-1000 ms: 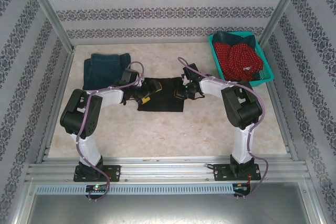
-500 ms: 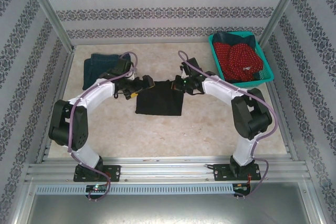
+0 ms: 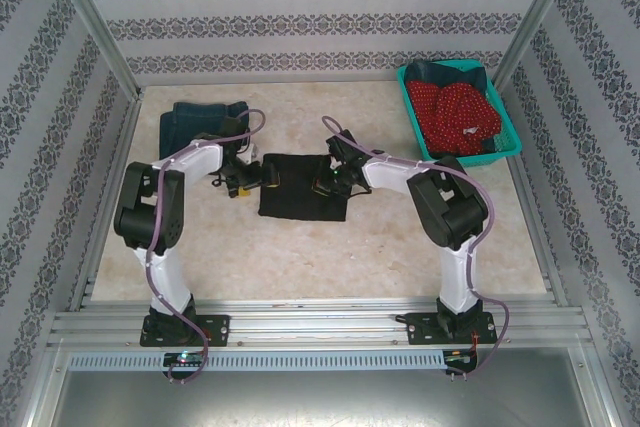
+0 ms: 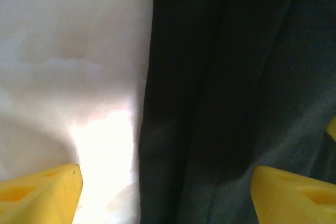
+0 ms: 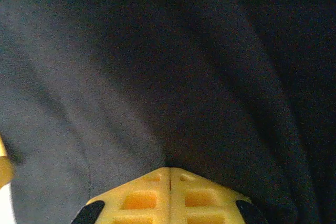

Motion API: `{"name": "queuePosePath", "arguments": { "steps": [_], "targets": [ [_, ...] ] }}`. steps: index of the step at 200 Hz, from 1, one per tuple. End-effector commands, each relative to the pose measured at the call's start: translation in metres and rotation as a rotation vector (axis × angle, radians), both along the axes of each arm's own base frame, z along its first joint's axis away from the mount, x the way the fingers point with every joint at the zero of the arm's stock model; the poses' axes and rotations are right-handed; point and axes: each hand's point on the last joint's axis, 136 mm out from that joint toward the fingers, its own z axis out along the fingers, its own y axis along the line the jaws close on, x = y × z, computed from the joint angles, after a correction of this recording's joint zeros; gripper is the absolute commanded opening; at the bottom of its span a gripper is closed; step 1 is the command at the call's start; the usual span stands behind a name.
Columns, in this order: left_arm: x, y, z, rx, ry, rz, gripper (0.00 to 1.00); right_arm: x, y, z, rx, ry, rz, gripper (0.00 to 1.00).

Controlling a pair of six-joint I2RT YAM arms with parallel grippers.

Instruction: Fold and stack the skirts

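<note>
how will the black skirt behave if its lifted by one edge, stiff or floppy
Probably floppy: the black skirt lies flat with soft creases in the left wrist view, so it would drape. It looks thin, likely light. On the smooth table, a push may bunch it rather than slide it.

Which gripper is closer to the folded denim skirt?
Left. The left gripper sits just right of the denim skirt, at the black skirt's left edge; the right gripper is on its right side.
</note>
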Motion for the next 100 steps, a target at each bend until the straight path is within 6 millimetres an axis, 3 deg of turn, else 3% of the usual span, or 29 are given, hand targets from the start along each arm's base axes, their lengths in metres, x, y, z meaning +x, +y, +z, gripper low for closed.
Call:
{"name": "queuePosePath", "arguments": {
  "steps": [1, 62, 100],
  "targets": [
    [0.000, -0.018, -0.004, -0.076, 0.021, -0.062, 0.74, -0.013, -0.020, -0.027, -0.089, 0.081, -0.017, 0.02],
    [0.006, -0.038, -0.015, -0.102, 0.035, -0.068, 0.38, -0.017, -0.022, -0.036, -0.076, 0.095, -0.024, 0.02],
    [0.014, -0.045, -0.006, -0.091, 0.010, -0.063, 0.15, -0.018, -0.021, -0.037, -0.069, 0.095, -0.025, 0.02]
  ]
}}
